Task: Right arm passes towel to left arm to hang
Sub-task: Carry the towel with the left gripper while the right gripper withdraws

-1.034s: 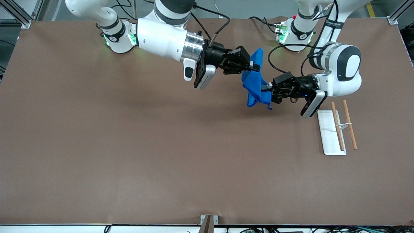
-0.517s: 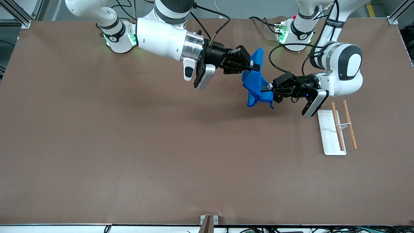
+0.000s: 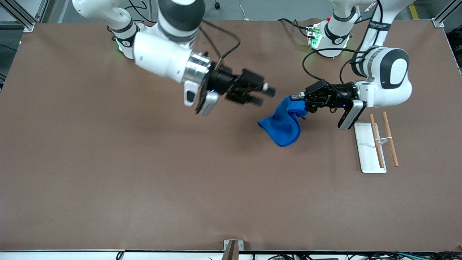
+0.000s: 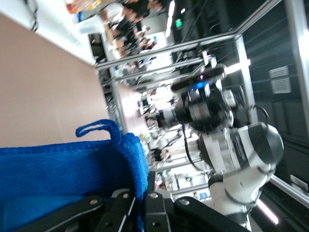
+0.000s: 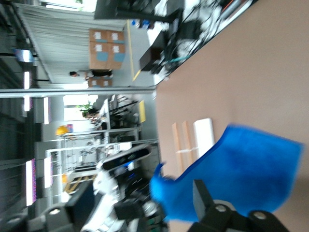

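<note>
Left tool [image 3: 296,97] grips the hanging towel [image 3: 283,124] (right tool [image 3: 266,96] gapes, empty).

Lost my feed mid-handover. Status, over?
Right end effector open, off the towel, over the table. Left end effector shut on towel's upper edge; cloth hangs free. White rack near the left arm; nothing in between.

My two arms are showing glossy white shells, black elbow caps, silver wrist rings, black cables, green-lit bases; a red knob is marking my left base.
</note>
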Controlling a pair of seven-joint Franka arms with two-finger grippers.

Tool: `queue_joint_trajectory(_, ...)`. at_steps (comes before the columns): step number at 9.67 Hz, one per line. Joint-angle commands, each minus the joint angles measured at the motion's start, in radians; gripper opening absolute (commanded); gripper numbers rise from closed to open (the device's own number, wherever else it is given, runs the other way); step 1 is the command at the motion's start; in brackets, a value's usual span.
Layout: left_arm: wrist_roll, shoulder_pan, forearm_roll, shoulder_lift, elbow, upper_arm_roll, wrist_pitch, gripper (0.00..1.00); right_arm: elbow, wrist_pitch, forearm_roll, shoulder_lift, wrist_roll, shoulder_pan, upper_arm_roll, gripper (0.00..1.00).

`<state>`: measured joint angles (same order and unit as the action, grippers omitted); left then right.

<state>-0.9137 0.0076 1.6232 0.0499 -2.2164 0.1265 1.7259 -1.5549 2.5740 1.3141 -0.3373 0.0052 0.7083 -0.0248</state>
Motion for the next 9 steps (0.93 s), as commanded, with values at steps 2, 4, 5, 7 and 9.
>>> queue_joint_trajectory(2,0.151,0.002,-0.277,-0.028,0.024,-0.019,0.121,0.00,-0.106,-0.173,-0.232,0.049,0.009,-0.194,0.008,1.00)
queue_joint_trajectory(4,0.295,0.003,-0.574,-0.044,0.075,-0.036,0.176,0.00,-0.193,-0.193,-0.477,0.084,0.015,-0.286,-0.004,1.00)
queue_joint_trajectory(5,0.362,0.002,-0.718,-0.045,0.107,-0.080,0.179,0.00,-0.247,-0.199,-0.578,0.113,0.028,-0.337,-0.018,1.00)
queue_joint_trajectory(7,0.513,-0.001,-0.991,-0.042,0.180,-0.145,0.179,0.00,-0.286,-0.329,-0.758,0.152,0.050,-0.450,-0.065,1.00)
queue_joint_trajectory(9,0.631,-0.003,-1.182,-0.039,0.222,-0.218,0.181,0.00,-0.275,-0.548,-0.994,0.202,0.055,-0.583,-0.107,1.00)
